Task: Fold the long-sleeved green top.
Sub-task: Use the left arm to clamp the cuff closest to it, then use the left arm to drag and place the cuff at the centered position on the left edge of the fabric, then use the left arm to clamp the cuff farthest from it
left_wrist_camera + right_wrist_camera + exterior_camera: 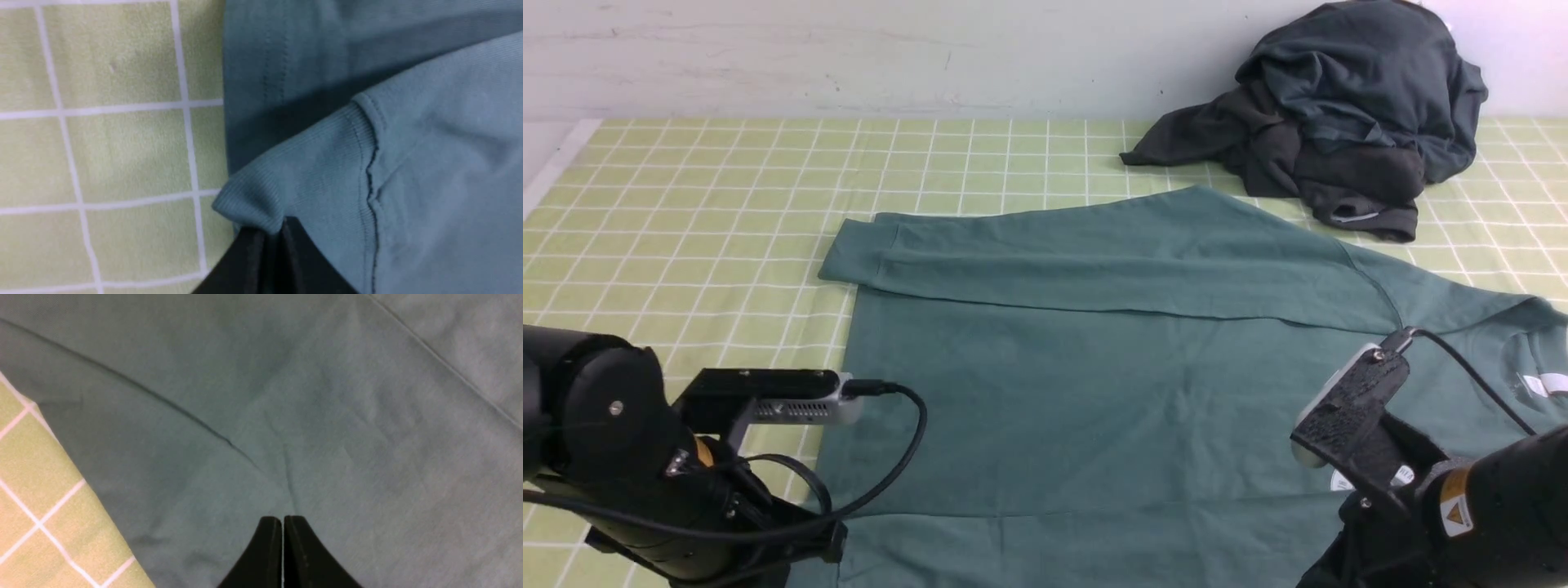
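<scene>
My left gripper (273,233) pinches the ribbed cuff (286,179) and my right gripper (282,522) hovers shut and empty over the green top (1094,392), and the near sleeve (1045,551) runs side to side between them, the rest lying flat just ahead.

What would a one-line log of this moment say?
left gripper: shut on sleeve cuff | right gripper: shut and empty over green top | far sleeve: folded inward

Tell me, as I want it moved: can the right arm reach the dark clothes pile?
Probably yes: the right gripper is shut and empty over the green top, and nothing blocks the dark pile.
</scene>
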Available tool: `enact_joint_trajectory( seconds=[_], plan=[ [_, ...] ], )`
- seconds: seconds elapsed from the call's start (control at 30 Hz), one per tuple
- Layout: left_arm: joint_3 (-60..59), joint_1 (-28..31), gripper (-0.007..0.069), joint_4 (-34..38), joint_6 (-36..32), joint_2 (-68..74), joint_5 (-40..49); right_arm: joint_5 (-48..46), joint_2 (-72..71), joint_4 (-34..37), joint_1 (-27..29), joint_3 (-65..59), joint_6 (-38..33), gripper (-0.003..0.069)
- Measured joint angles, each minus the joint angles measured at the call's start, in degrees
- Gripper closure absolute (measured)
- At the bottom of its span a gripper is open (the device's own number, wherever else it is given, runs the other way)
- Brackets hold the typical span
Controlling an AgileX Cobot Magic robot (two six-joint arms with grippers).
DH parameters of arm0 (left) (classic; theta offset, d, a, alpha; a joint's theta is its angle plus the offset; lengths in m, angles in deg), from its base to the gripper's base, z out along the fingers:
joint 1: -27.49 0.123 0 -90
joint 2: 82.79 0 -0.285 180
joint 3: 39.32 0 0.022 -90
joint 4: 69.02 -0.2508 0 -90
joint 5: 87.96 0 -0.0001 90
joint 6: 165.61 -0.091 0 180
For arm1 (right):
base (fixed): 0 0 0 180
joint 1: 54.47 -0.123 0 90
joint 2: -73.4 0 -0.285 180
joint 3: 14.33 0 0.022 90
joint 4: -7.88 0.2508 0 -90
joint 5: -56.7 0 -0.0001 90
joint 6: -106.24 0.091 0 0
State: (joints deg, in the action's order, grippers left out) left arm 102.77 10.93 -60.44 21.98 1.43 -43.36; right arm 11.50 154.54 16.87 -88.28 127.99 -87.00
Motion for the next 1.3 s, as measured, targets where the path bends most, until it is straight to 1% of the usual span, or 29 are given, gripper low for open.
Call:
enact_joint_trajectory(
  seconds=[0.1, 0.17, 0.2, 0.27, 0.33, 0.4, 0.53, 0.67, 0.77, 0.8, 0.83, 0.9, 1.0, 1.1, 1.2, 1.23, 1.27, 1.3],
  plan=[
    [0.1, 0.0, 0.0609, 1.2, -2.1, -4.4, 1.0, 0.0, 0.0, 0.0, 0.0, 0.0, 0.0, 0.0659],
    [1.0, 0.0, 0.0609, 2.2, -5.8, -7.9, 1.4, 0.0, 0.0, -0.2, 0.0, 0.0, 0.0, 0.0659],
    [2.4, 0.0, 0.0609, 2.7, -9.2, -9.5, 1.4, 0.0, 0.0, -0.5, 0.0, 0.0, 0.0, 0.0659],
    [4.9, 0.0, 0.0609, 2.8, -13.6, -10.9, 0.4, 0.0, 0.0, -1.6, 0.0, 0.0, 0.1, 0.0659],
    [6.9, 0.0, 0.0609, 2.8, -15.8, -10.9, -0.4, 0.0, 0.0, -2.1, 0.0, 0.0, 0.4, 0.0659],
    [11.3, 0.0, 0.0609, 2.5, -18.6, -8.7, -2.2, 0.0, 0.0, -3.3, 0.0, 0.0, 1.6, 0.0659],
    [18.0, 0.0, 0.0609, 0.5, -19.6, -0.2, -2.6, 0.0, 0.0, -5.1, 0.0, 0.0, 3.4, 0.0659],
    [24.4, 0.1, 0.0609, -5.3, -19.1, 10.6, -2.7, 0.0, -0.1, -7.2, 0.0, 0.0, 5.4, 0.0659],
    [29.3, 0.9, 0.0609, -8.6, -17.0, 17.7, -2.2, 0.0, -0.7, -9.0, 0.0, 0.0, 7.2, 0.0659],
    [30.0, 1.0, 0.0609, -9.1, -16.8, 18.6, -2.1, 0.0, -0.7, -9.0, 0.0, 0.0, 7.2, 0.0659],
    [33.2, 1.5, 0.0609, -9.9, -16.2, 22.4, -1.2, 0.0, -1.1, -9.7, 0.0, 0.0, 8.0, 0.0659],
    [34.6, 1.9, 0.0609, -10.2, -15.9, 23.9, -0.6, 0.0, -1.1, -9.9, 0.0, 0.0, 8.0, 0.0659],
    [40.7, 3.1, 0.0601, -10.6, -15.3, 29.6, 2.6, 0.2, -1.1, -10.2, 0.0, 0.0, 8.2, 0.0659],
    [45.0, 4.2, 0.0547, -9.9, -15.3, 33.0, 4.5, 0.6, -1.1, -10.2, 0.0, 0.0, 8.2, 0.0659],
    [50.3, 6.2, 0.0442, -7.8, -15.1, 36.2, 5.0, 1.1, -1.1, -10.2, 0.0, 0.0, 8.2, 0.0659],
    [52.5, 7.5, 0.0396, -6.0, -15.0, 37.9, 5.0, 1.2, -1.1, -10.2, 0.0, 0.0, 8.2, 0.0659],
    [52.9, 7.6, 0.0389, -5.8, -15.0, 38.2, 5.0, 1.3, -1.1, -10.2, 0.0, 0.0, 8.2, 0.0659],
    [55.8, 8.9, 0.0335, -3.7, -14.9, 40.1, 5.0, 1.3, -1.1, -10.2, 0.0, 0.0, 8.2, 0.0659]
  ],
)
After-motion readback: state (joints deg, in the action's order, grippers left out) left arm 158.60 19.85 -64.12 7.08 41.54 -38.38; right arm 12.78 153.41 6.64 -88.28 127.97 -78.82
